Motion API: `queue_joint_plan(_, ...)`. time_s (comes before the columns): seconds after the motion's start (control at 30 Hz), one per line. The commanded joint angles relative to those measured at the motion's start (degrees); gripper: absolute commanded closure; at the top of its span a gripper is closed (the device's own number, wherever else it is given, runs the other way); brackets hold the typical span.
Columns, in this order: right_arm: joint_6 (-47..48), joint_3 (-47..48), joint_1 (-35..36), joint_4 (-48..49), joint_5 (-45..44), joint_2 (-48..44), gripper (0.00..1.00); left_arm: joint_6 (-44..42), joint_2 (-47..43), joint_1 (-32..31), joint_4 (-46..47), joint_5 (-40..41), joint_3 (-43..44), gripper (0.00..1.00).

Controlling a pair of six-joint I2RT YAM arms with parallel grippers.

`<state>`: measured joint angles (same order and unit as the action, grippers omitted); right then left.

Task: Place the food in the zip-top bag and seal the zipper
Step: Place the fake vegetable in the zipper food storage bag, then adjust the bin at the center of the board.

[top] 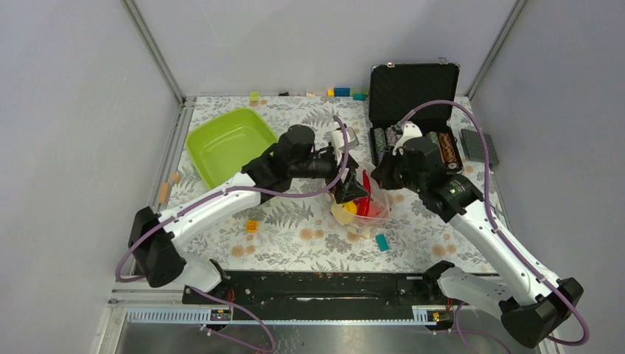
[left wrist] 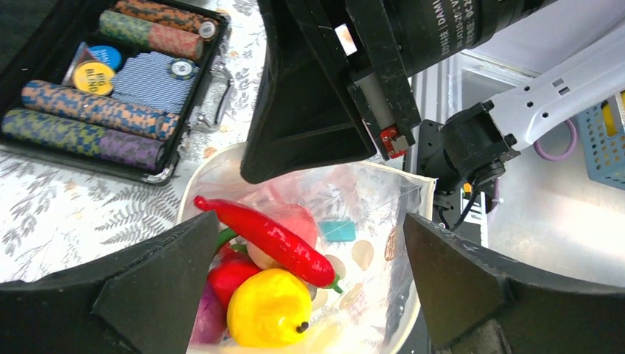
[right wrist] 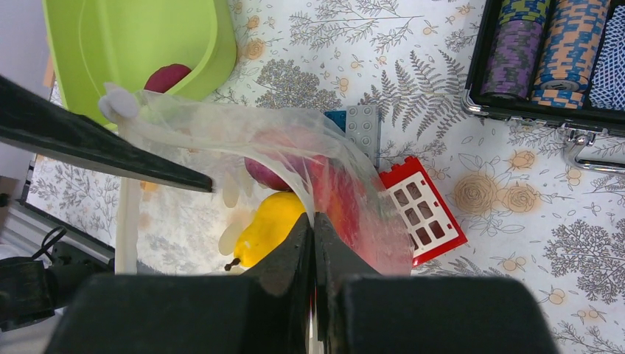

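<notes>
Several pieces of food sat inside the zip-top bag (left wrist: 368, 195) at the middle of the overhead view. A yellow pear (left wrist: 269, 310) lay lowest in the left wrist frame, with a red chili (left wrist: 273, 237) slanting across above it. A pink peach (left wrist: 298, 220) was behind the chili, and a purple onion (left wrist: 210, 323) was at the pear's left. The bag's mouth gaped upward, its pale zipper (right wrist: 127, 214) unsealed along the left of the right wrist frame.

The right fingers (right wrist: 313, 251) were pressed together on the bag's clear rim, holding it up. The left fingers (top: 345, 190) were spread wide over the mouth, one on each side, gripping nothing.

One dark red piece (right wrist: 168, 76) remained in the lime-green tub (right wrist: 133, 44), upper left of the bag. A red grid plate (right wrist: 421, 210) and a grey block (right wrist: 362, 127) lay on the bench (top: 295, 236) beside the bag. A teal block (top: 382, 242) lay just below it, and an open case of poker chips (left wrist: 96, 96) stood to its upper right.
</notes>
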<state>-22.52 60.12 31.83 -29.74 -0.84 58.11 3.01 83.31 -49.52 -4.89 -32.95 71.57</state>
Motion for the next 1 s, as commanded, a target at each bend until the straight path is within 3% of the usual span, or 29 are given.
queue_joint_plan(0.0,1.1,2.1,0.0,-0.4,-1.4,-1.3,1.00,-0.5,-6.5,-0.1,-3.5,8.8,0.9,0.01)
queue_joint_plan(0.13,1.7,1.6,0.0,-1.0,-4.6,-2.2,1.00,2.3,-13.8,1.9,-6.1,25.6,-4.5,0.01)
queue_joint_plan(0.3,2.2,1.5,0.0,-1.7,-4.2,-2.6,1.00,15.6,-22.1,14.2,-6.2,37.7,-13.3,0.01)
queue_joint_plan(0.4,2.3,1.3,-0.1,-2.0,-5.3,-2.7,1.00,24.1,-22.7,24.7,-9.6,37.7,-16.1,0.01)
queue_joint_plan(0.53,2.6,2.2,0.0,-4.0,-6.3,-2.1,1.00,27.8,-20.8,31.5,-13.3,33.6,-18.7,0.01)
queue_joint_plan(0.83,1.7,3.0,-0.3,-8.5,-8.0,-1.0,1.00,33.3,-19.6,33.5,-22.3,44.0,-24.8,0.01)
queue_joint_plan(0.97,2.1,4.7,-0.5,-10.4,-7.8,1.2,1.00,33.5,-18.2,33.5,-19.0,39.5,-27.4,0.01)
